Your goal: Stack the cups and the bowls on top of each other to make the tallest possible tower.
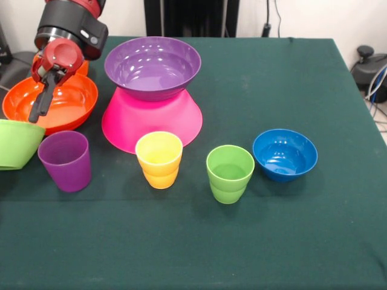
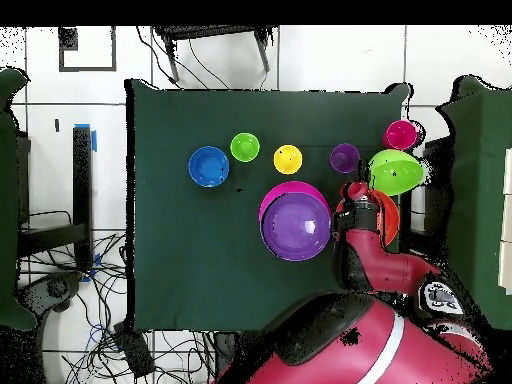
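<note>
- Over the large orange bowl (image 1: pixel 51 106) at the table's side hangs the gripper (image 1: pixel 41 109) — fingers close together, holding nothing.
- Mid-table stands the tower (image 1: pixel 152 96): purple bowl (image 1: pixel 152 65) upright on the upturned pink bowl (image 1: pixel 151 121).
- 3 cups — purple (image 1: pixel 65 161), yellow (image 1: pixel 159 160), green (image 1: pixel 230 174) — and a blue bowl (image 1: pixel 285 154) line up in front.
- Green bowl (image 1: pixel 15 144) likely next: grip its rim and lift straight.
- It sits at the table edge; the purple cup crowds it — open cloth lies beyond the blue bowl.
</note>
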Tool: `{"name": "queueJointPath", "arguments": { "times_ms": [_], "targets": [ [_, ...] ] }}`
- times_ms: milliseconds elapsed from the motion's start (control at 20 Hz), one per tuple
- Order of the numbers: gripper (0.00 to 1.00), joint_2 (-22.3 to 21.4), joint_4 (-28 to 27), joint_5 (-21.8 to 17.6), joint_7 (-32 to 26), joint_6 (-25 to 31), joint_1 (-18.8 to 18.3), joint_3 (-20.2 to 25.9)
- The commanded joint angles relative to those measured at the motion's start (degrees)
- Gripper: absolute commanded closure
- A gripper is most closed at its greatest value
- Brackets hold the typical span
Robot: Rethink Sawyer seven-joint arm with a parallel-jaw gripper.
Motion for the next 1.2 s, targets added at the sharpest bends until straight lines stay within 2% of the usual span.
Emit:
{"name": "queueJointPath", "arguments": {
  "times_ms": [50, 450, 700, 1200],
  "targets": [
    [0.0, -1.3, 4.1, -3.5, 3.7, 2.1, 1.1, 3.0],
    [0.0, -1.4, 3.6, -4.1, 3.6, 2.6, 0.8, 3.3],
    [0.0, 1.8, 1.3, -4.4, 3.1, 0.7, -0.4, 3.8],
    [0.0, 4.4, -0.4, -4.5, 2.3, -1.4, -1.4, 3.9]
  ]
}}
